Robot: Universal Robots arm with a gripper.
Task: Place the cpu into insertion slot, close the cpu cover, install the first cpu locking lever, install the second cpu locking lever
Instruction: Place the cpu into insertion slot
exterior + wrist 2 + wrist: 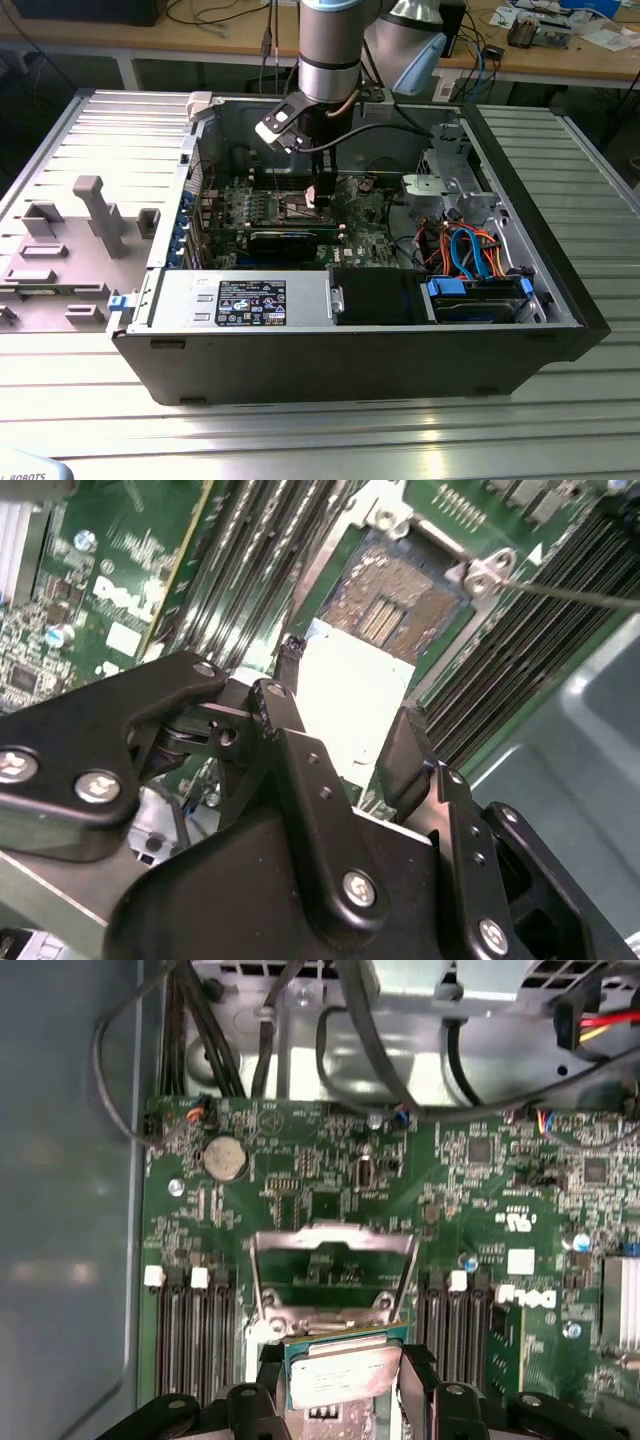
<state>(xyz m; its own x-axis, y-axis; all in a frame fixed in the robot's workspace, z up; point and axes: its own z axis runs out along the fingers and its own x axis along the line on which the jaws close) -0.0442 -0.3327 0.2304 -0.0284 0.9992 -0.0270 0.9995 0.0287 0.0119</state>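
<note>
Exterior view: open computer case (350, 360) lies on the ribbed metal table (300, 430). The arm reaches down into it. The end effector (318, 197) is over the green motherboard (365, 215), at about 12 o'clock from the labelled power supply (250, 300) and 10 o'clock from the drive bay with blue and orange cables (475, 255). A grey fixture plate (60, 260) lies at 9 o'clock from the case.

End effector (343, 1380) (350, 705): clenched on the cpu (340, 1365) (355, 695), one finger on each of two opposite edges.

Cpu: held just beside the insertion slot (390, 600) and not seated. The slot's contact field lies bare in the second wrist view. Cannot tell whether the near edge of the cpu touches the slot rim.

Cpu cover (335, 1260): swung up and open, standing behind the cpu in the first wrist view. Black memory slots (195, 1335) flank the socket.
</note>
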